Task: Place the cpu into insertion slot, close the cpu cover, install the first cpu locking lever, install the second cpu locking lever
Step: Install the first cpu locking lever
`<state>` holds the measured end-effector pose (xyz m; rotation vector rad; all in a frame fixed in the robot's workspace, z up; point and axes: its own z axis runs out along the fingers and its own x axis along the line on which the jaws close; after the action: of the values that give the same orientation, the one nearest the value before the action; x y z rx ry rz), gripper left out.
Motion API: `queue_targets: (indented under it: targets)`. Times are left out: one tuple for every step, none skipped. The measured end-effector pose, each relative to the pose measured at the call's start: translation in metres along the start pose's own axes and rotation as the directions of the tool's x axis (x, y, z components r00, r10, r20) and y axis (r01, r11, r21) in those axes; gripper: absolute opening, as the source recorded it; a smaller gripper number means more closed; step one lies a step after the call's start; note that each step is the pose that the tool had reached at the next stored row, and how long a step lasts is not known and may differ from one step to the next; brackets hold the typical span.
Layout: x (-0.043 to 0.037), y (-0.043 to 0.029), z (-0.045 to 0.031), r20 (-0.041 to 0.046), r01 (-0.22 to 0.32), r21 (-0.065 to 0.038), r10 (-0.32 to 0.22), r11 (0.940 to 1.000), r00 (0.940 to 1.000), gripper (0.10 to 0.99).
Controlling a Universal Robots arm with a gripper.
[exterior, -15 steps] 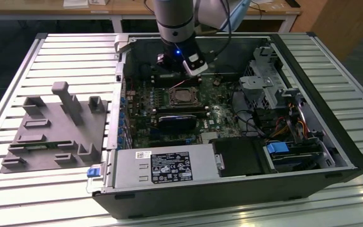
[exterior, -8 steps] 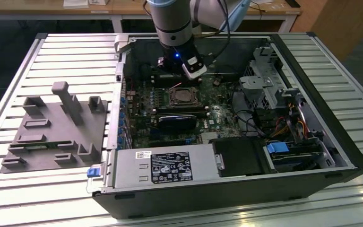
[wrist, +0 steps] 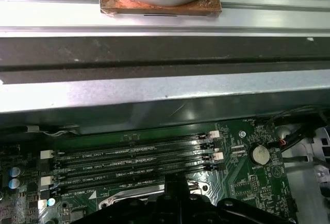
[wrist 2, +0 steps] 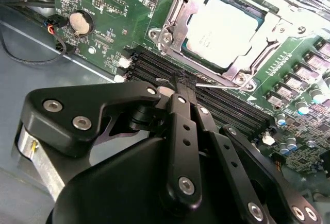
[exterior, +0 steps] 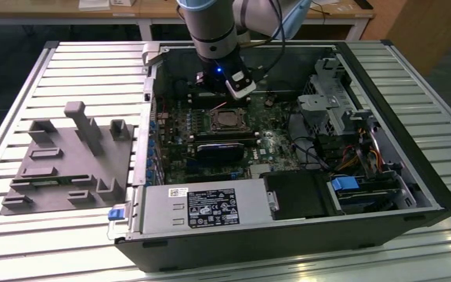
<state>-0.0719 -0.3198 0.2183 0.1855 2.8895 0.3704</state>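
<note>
Over the memory slots [wrist 2: 232,108] I'm holding my gripper [wrist 2: 181,81] pinched shut, touching the locking lever [wrist 2: 219,85] beside cpu [wrist 2: 221,26] under cpu cover [wrist 2: 174,15]

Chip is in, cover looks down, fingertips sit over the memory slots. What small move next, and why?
Probably nudge the gripper toward the thin lever beside the insertion slot: the cpu lies under the cpu cover, and the lever's free end seems to stand off the cover, close by.
</note>
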Motion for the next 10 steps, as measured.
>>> queue_targets:
  targets:
    - [0.0000, 0.0000, 0.0000, 0.0000, 0.000, 0.000, 0.000, 1.0000, 1.0000, 0.102]
    - [0.0001, -0.0001, 0.0001, 0.0005, 0.000, 0.000, 0.000, 1.0000, 1.0000, 0.102]
    - [0.0006, -0.0002, 0.0004, 0.0030, -0.002, 0.000, 0.002, 1.0000, 1.0000, 0.102]
    - [0.0010, -0.0004, 0.0008, 0.0073, -0.003, 0.000, 0.003, 1.0000, 1.0000, 0.102]
    - [0.0014, -0.0005, 0.0013, 0.0117, -0.006, 0.000, 0.006, 1.0000, 0.9999, 0.102]
    - [0.0018, -0.0007, 0.0018, 0.0160, -0.008, 0.000, 0.008, 1.0000, 0.9998, 0.102]
    - [0.0021, -0.0009, 0.0023, 0.0196, -0.011, 0.001, 0.011, 0.9999, 0.9997, 0.102]
    - [0.0022, -0.0010, 0.0028, 0.0217, -0.015, 0.001, 0.015, 0.9999, 0.9996, 0.102]
    - [0.0023, -0.0011, 0.0030, 0.0232, -0.020, 0.002, 0.020, 0.9998, 0.9995, 0.102]
    - [0.0024, -0.0010, 0.0033, 0.0247, -0.026, 0.004, 0.025, 0.9997, 0.9994, 0.102]
